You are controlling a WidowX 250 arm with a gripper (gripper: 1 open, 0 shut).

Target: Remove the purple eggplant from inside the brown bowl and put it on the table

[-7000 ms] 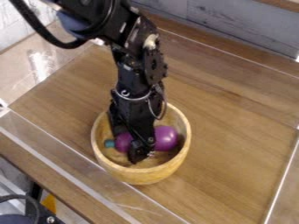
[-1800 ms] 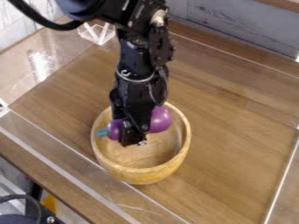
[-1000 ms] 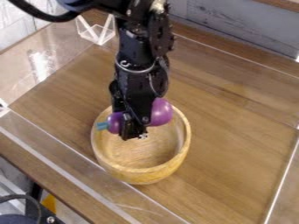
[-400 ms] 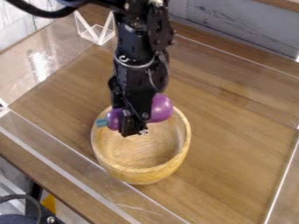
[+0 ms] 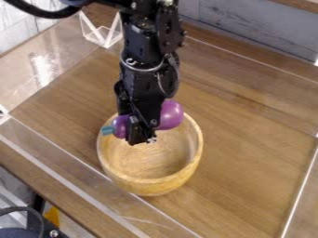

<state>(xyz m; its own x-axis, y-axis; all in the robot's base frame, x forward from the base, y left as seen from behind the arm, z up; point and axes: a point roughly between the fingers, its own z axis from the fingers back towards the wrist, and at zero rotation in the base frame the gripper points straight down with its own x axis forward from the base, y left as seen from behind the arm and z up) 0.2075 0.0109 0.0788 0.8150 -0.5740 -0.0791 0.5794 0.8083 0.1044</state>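
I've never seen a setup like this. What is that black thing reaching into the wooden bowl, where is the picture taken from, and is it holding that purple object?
The black thing is a robot arm, seen by one camera placed above and to the side of the table. At its lower end is the gripper, a two-fingered hand that points straight down. Its jaws are shut on the purple eggplant, a small glossy toy; a bit of teal stem shows at its left end. The eggplant hangs above the brown bowl, clear of the bottom, so it is lifted but not yet set down on the table. The bowl looks empty otherwise. The table is brown wood grain, with clear plastic walls around its edges. Nothing else lies on the wood that I can see.
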